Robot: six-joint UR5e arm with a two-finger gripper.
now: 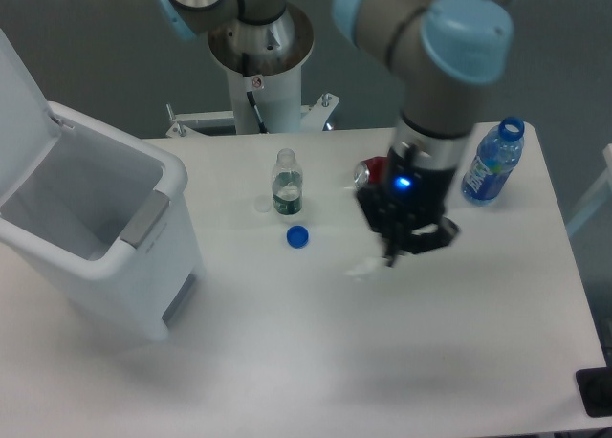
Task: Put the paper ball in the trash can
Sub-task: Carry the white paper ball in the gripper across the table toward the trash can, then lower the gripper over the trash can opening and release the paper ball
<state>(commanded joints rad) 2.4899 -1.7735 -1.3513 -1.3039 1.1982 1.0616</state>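
Observation:
The paper ball point(360, 267), a small white crumpled wad, hangs just left of and below my gripper's tips, over the middle of the table. My gripper point(389, 257) points down and is shut on the wad's edge. The trash can point(168, 186), a large white bin with a grey handle, stands tilted at the left with its lid open. It is well to the left of the gripper, beyond the blue cap.
A small clear bottle point(287, 194) stands mid-table with a blue cap point(297, 235) in front of it. The crushed red can point(369, 173) is partly hidden behind my wrist. A blue water bottle point(492, 162) stands at the right. The robot base point(258, 51) rises at the back.

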